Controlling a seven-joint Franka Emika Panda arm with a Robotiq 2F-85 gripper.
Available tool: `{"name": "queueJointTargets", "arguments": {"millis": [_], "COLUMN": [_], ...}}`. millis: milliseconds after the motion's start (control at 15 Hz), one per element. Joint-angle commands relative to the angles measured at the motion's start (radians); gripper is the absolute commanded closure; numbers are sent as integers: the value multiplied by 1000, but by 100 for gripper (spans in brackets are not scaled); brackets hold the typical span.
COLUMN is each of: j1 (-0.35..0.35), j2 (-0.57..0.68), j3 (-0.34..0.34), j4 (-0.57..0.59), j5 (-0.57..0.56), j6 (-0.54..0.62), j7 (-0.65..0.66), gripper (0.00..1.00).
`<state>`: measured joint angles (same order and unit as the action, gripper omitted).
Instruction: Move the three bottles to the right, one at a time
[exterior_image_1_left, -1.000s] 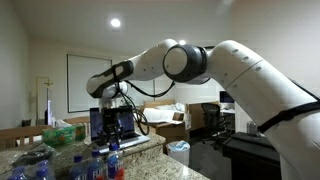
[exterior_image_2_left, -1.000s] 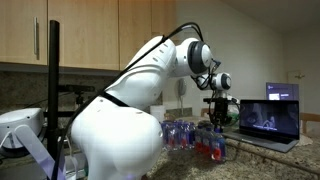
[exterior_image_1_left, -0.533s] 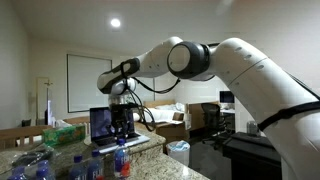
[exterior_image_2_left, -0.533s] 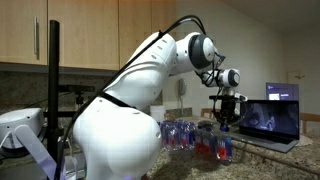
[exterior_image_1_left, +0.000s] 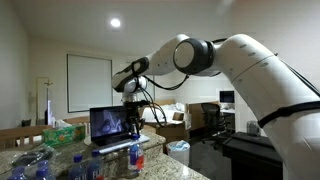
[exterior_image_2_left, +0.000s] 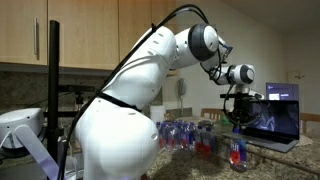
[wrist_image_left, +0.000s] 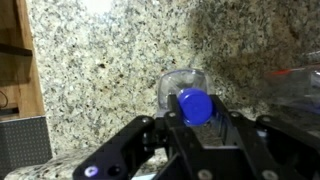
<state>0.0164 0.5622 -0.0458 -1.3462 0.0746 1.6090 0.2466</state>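
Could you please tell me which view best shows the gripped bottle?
The wrist view: the small clear plastic bottle with a blue cap sits central, clasped by the gripper. In both exterior views the bottle looks small, side-on.

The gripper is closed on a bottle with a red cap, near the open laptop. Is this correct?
No: the cap is blue, not red, as the wrist view shows. The gripper is indeed closed on the bottle near the open laptop.

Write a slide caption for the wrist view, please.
Gripper shut on a blue-capped bottle, granite counter below.
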Motion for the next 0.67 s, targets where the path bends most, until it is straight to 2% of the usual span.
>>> {"name": "queueJointTargets", "arguments": {"millis": [0, 267, 600], "j1": [-45, -93, -144], "j2": [-89, -119, -102], "j3": [-15, -38, -55], "j4": [-99, -151, -156], "j5": [-3, -19, -51], "j6": [13, 43, 110], "j7": [-58, -137, -269], "gripper": [86, 86, 86]}}
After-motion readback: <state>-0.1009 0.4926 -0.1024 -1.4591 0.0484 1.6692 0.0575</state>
